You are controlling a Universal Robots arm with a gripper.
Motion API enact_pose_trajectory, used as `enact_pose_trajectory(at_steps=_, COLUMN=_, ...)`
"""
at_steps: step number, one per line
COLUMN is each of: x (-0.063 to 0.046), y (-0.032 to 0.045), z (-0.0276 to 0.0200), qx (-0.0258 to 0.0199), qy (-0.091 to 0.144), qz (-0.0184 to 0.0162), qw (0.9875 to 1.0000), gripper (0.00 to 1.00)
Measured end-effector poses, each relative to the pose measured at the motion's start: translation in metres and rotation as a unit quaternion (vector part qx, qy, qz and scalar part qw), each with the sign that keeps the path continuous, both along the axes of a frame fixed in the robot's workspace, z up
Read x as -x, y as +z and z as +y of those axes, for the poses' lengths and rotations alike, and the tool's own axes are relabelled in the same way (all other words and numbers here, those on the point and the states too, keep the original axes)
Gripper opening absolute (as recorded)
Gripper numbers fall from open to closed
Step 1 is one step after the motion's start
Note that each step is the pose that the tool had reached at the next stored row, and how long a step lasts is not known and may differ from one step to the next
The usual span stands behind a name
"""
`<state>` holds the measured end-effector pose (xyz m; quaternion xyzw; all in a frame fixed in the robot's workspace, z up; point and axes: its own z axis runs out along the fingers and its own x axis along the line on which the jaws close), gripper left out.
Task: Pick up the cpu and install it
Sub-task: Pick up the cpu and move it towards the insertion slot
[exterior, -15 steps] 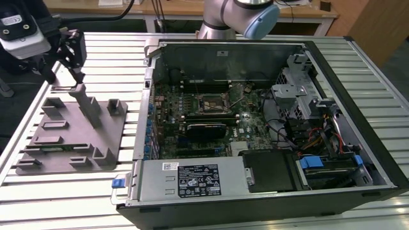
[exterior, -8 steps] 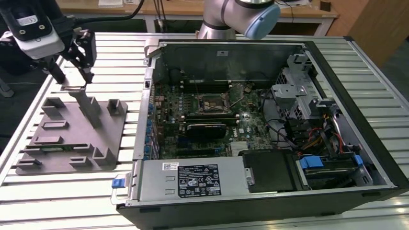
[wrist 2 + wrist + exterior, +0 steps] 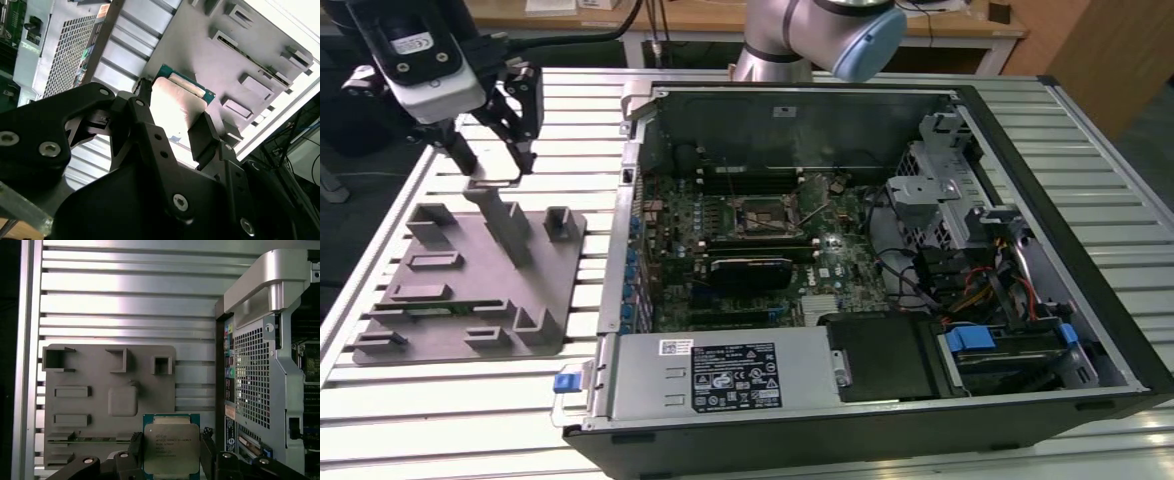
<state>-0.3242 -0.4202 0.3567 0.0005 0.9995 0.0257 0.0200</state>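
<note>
We log the cpu [image 3: 171,447]: flat square, silver top, green rim, clamped by opposite edges between the gripper [image 3: 494,160] fingers [image 3: 207,452]. It hangs above the grey tray [image 3: 440,300], at the exterior view's left of the open computer case [image 3: 1067,250]. The arm [image 3: 814,30] rises at the far side.

The exterior view looks down on the whole bench [image 3: 574,110]. Both wrist views, close behind the pincer [image 3: 171,454], share the cpu [image 3: 171,440] and grey tray [image 3: 90,370].
</note>
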Motion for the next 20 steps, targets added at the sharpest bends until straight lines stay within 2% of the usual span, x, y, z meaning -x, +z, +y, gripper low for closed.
enact_pose_trajectory(at_steps=7, x=-0.007, y=0.0008, z=0.0, qx=0.0001, qy=0.0, qz=0.0001, qw=1.0, gripper=0.54)
enact_pose_trajectory(at_steps=10, x=-0.008, y=0.0039, z=0.0, qx=0.0, qy=0.0, qz=0.0, qw=1.0, gripper=0.54)
enact_pose_trajectory(at_steps=12, x=-0.008, y=0.0104, z=0.0, qx=0.0, qy=0.0, qz=0.0, qw=1.0, gripper=0.54)
enact_pose_trajectory(at_steps=14, x=-0.008, y=0.013, z=0.0, qx=0.0, qy=0.0, qz=0.0, qw=1.0, gripper=0.54)
enact_pose_trajectory(at_steps=20, x=-0.01, y=0.0135, z=0.0, qx=0.0, qy=0.0, qz=0.0001, qw=1.0, gripper=0.54)
